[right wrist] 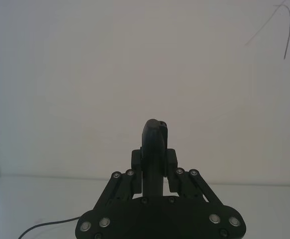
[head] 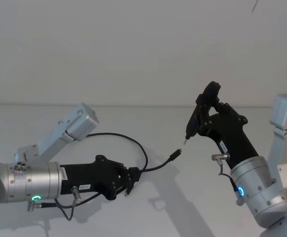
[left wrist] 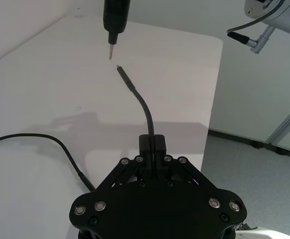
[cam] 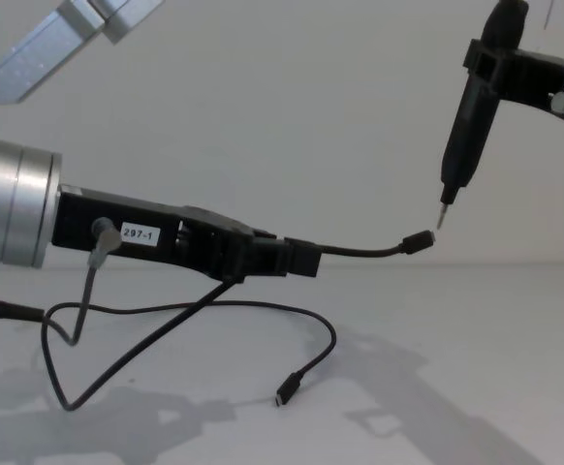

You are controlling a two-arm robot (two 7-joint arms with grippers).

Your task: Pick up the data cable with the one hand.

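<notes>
The left gripper [cam: 297, 260] reaches in low over the white table [head: 183, 207], its two fingers pressed together on the data cable [cam: 360, 251] a short way back from one plug, so the cable is already off the table at that end. That short free end arches forward from the fingers, and its plug [cam: 417, 241] hangs in the air just beside the metal tip of the slim black tool [cam: 461, 145] that the right gripper [right wrist: 155, 164] pinches upright. The remaining cord loops down behind the left gripper and trails along the table, its other plug [cam: 282, 396] dangling just above the surface or touching it; I cannot tell which. To my eye the pick-up is nearly complete, and doing it well means holding the pinch firm so the thin cord cannot slide, then lifting straight and slowly until the trailing loop clears the table without snagging the gripper's own grey wire [cam: 69, 334].
</notes>
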